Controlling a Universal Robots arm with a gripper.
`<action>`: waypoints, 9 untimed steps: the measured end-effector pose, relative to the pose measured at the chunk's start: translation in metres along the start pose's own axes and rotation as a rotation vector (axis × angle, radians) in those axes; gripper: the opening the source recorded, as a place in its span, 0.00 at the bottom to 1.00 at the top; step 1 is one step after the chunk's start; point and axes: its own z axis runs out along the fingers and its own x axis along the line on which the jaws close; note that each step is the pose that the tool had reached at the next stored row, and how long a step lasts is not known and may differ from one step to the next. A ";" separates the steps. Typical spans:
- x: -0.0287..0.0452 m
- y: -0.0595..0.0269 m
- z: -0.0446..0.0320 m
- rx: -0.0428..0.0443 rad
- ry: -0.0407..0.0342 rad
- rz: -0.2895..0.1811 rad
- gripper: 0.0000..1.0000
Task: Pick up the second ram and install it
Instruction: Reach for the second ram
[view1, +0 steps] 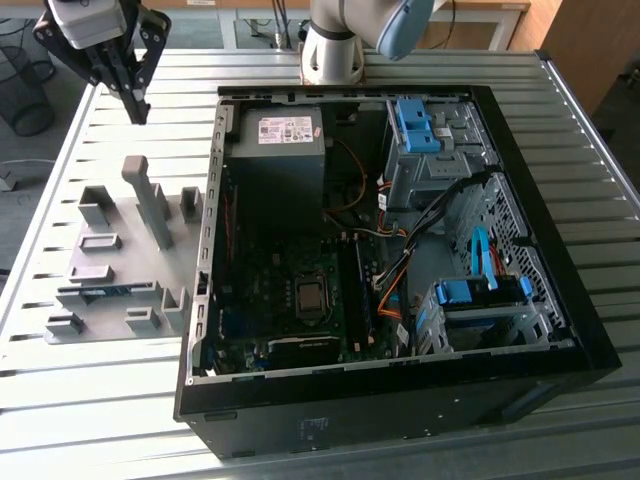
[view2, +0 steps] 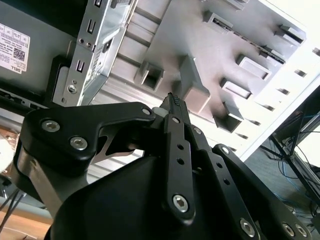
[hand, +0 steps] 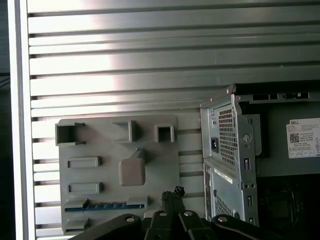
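The second ram (view1: 95, 292) is a thin blue stick lying flat in a slot of the grey fixture plate (view1: 120, 225), on the exterior view's left. In the first wrist view the ram (hand: 107, 205) sits along one edge of the plate (hand: 150, 160). My gripper (view1: 138, 112) hangs high above the table beyond the plate's far end, well apart from the ram. Its black fingers are shut together with nothing between them, as both wrist views show (view2: 175, 101) (hand: 173, 192). The green motherboard (view1: 270, 290) with its long black slots (view1: 352, 300) lies inside the open computer case (view1: 560, 300).
A tall grey post (view1: 150, 200) and several low blocks rise from the fixture plate. The case's metal rear wall (view1: 213, 200) stands just beside the plate. Cables, blue drive cages (view1: 480, 295) and a power supply (view1: 275, 150) crowd the case. The arm's base (view1: 333, 50) stands behind it.
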 end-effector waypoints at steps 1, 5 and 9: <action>0.0018 -0.0002 0.0002 -0.0001 0.0000 0.000 0.10; 0.0096 -0.0008 0.0008 0.0000 0.0005 0.000 0.10; 0.0151 -0.0012 0.0008 0.0000 0.0007 0.000 0.10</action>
